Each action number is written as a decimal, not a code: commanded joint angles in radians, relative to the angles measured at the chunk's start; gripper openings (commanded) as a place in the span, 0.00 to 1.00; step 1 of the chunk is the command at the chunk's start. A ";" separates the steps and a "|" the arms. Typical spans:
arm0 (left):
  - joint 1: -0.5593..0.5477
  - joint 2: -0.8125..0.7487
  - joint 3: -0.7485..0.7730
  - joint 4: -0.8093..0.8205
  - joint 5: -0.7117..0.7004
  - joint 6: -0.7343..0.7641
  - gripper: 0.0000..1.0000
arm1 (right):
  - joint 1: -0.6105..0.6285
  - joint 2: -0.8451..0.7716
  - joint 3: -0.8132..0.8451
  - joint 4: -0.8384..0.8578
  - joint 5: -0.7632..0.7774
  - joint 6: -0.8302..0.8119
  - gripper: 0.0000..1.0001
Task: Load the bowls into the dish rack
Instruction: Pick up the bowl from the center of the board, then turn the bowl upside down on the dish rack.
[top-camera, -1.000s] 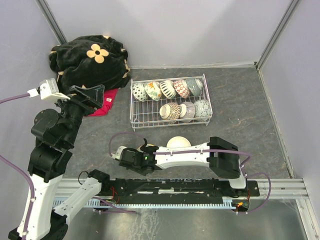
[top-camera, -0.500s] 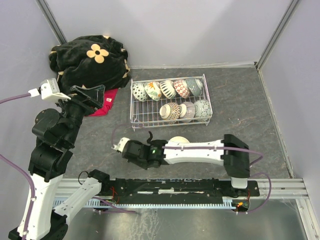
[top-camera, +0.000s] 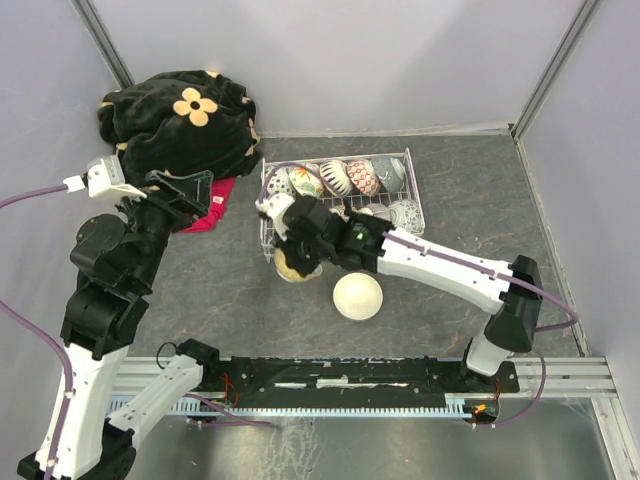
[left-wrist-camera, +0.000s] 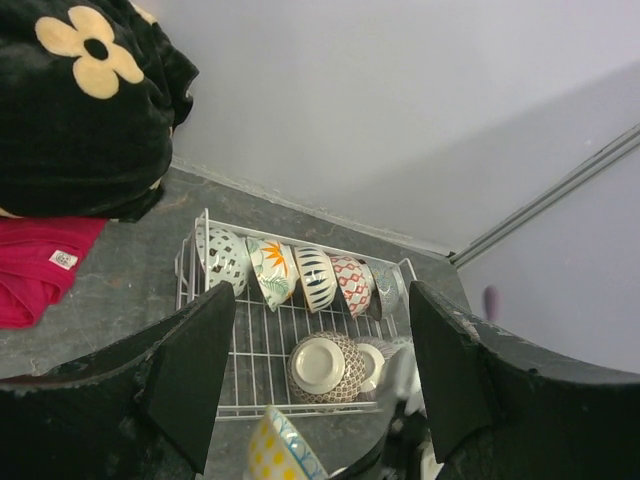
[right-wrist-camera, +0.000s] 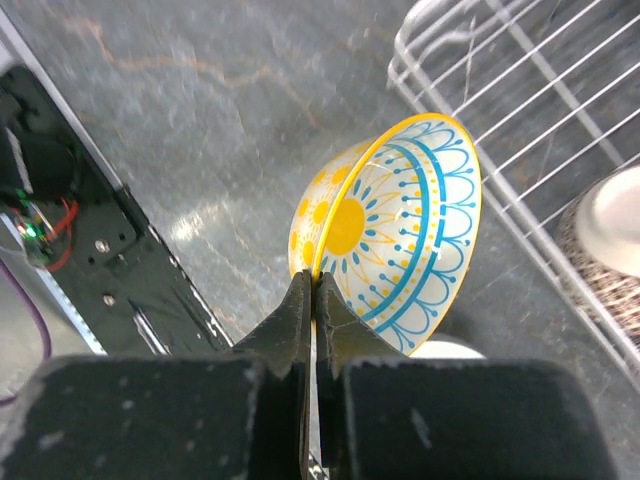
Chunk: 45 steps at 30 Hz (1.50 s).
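Right claw (right-wrist-camera: 312, 300) clenched on the rim of the yellow bowl (right-wrist-camera: 390, 240). My right wrist view shows the fingers (right-wrist-camera: 292, 322) pinching that rim edge-on, with the bowl tilted over the worktop (right-wrist-camera: 200, 110), just outside a corner of the rack (right-wrist-camera: 520, 110). The top view places this at the rack's near-left corner. It also shows a plain bowl (top-camera: 358, 296) upright on the worktop, near the held one but apart. From above my arm hides part of the near row (left-wrist-camera: 322, 365). The left wrist view shows at least two bowls there and five on edge in the far row (left-wrist-camera: 315, 278). Left claw (left-wrist-camera: 322, 295) released: fingers spread wide, nothing between them, well apart from the rack.
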 joint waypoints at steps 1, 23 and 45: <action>0.006 0.011 -0.003 0.034 0.005 0.044 0.77 | -0.057 -0.054 0.165 0.051 -0.091 0.000 0.01; 0.006 0.034 -0.030 0.061 0.006 0.051 0.77 | -0.308 0.111 0.064 0.537 -0.148 0.335 0.02; 0.007 0.039 -0.024 0.062 0.002 0.063 0.77 | -0.369 0.001 -0.307 0.818 -0.027 0.521 0.02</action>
